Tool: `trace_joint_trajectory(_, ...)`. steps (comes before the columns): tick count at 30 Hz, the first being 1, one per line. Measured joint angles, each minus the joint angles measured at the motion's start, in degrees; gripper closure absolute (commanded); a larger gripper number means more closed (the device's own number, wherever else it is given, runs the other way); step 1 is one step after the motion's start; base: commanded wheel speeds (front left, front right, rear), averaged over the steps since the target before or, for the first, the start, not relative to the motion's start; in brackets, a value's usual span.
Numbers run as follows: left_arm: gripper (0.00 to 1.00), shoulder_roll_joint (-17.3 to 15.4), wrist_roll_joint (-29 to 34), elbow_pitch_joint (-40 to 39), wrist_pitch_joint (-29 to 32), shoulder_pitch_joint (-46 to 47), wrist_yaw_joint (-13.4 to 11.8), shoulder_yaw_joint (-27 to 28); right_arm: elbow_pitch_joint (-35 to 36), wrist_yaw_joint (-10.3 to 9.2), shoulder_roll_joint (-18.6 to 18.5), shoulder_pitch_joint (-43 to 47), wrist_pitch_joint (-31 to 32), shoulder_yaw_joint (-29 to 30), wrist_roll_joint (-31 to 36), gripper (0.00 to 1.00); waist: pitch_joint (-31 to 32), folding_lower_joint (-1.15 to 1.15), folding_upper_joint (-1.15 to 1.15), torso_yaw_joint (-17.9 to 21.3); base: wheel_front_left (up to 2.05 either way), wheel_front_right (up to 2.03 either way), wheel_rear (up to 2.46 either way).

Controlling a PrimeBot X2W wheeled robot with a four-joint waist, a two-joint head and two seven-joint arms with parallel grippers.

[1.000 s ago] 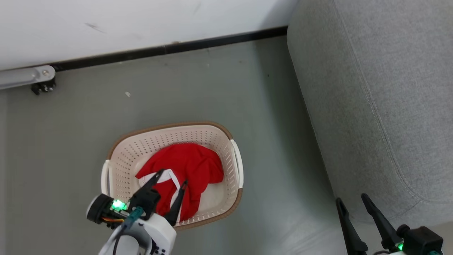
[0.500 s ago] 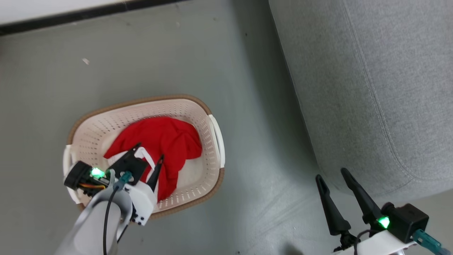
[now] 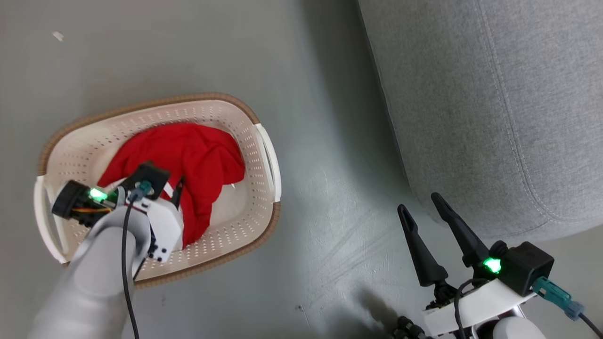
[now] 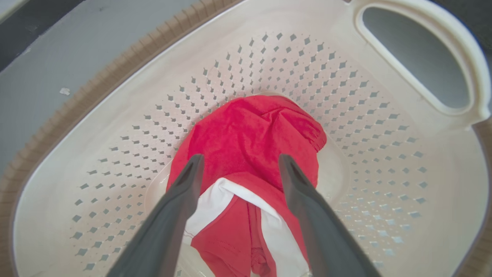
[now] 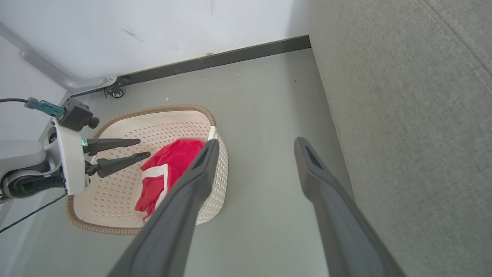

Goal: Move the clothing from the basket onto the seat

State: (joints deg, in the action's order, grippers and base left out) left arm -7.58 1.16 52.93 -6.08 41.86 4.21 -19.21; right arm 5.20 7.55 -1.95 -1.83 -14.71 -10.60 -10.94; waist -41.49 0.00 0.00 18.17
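The left gripper [image 4: 240, 159] has been lowered into the laundry basket [image 4: 269, 57], fingers wide astride the red garment [image 4: 253, 130] lying there, so a grasp is judged next. The right gripper [image 3: 418, 201] is held wide, empty, near the seat [image 3: 494, 94].

From the head, the left forearm [image 3: 89, 278] covers the near end of the clothing [image 3: 188, 150] and a stretch of the basket [image 3: 212, 113] rim. Whether the red heap is 1 garment or 2 cannot be told. In the left wrist view the cloth runs off the bottom edge, and whether the left hand [image 4: 240, 158] touches it is unclear. The seat [image 3: 494, 117] is cut by the top and right edges. 1 finger of the right hand [image 5: 256, 142] hides part of the basket's wall.
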Motion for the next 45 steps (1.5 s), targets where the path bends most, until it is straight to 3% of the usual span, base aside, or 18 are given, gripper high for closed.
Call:
trace_joint_trajectory(16, 0.0, -1.55, 2.0, 7.54, 6.6, 8.47, 0.03, -0.75, 0.02, 0.0, -0.02, -5.86, 0.0, -1.79, -0.37, 0.0, -7.01, 0.0, 0.0, 1.96, 0.0, 0.0, 0.0)
trace_joint_trajectory(29, 0.0, -2.87, 4.0, 11.1, 7.54, 12.89, 1.04, -3.15, -0.02, 0.0, -0.03, -8.17, 0.0, -2.09, -1.12, 0.0, -11.45, 0.0, 0.0, 3.09, 0.0, 0.0, 0.0)
trace_joint_trajectory(45, 0.0, -1.92, 4.11, 15.62, 8.62, 15.27, 1.49, -3.91, -0.15, 0.0, -0.03, -10.47, 0.0, -1.87, -0.98, 0.0, -13.39, 0.0, 0.0, 2.87, 0.0, 0.0, 0.0)
